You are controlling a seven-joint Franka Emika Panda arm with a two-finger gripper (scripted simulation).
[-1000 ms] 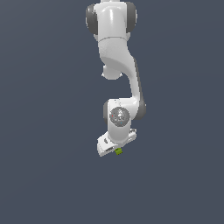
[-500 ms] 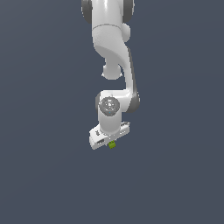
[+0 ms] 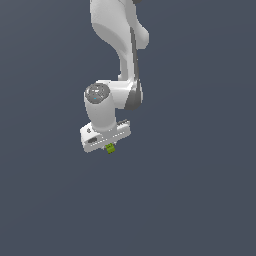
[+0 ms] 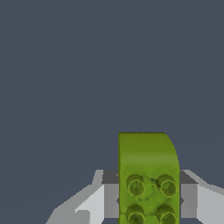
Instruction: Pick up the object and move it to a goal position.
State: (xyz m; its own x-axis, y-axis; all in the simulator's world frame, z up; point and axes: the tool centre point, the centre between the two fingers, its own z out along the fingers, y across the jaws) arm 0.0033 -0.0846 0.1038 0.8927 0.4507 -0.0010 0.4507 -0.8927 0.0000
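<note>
Lime-green and studded, the small rectangular block [image 4: 148, 179] was clamped between the closed fingers [image 4: 94, 203] of the white robot hand [image 3: 108, 146], clear of the grey surface [image 3: 200, 200]. Carrying was best done smoothly, grip pressure kept constant.

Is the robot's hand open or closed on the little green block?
Closed: end effector fingers press both sides of the green block.

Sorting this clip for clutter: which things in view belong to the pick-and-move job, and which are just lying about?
Part of the job:
- green block, studded, held between the fingers
- gripper, shut on the block at the end of the white arm

Lying about:
- nothing; both views show only plain dark grey background, and no goal marker is visible
</note>
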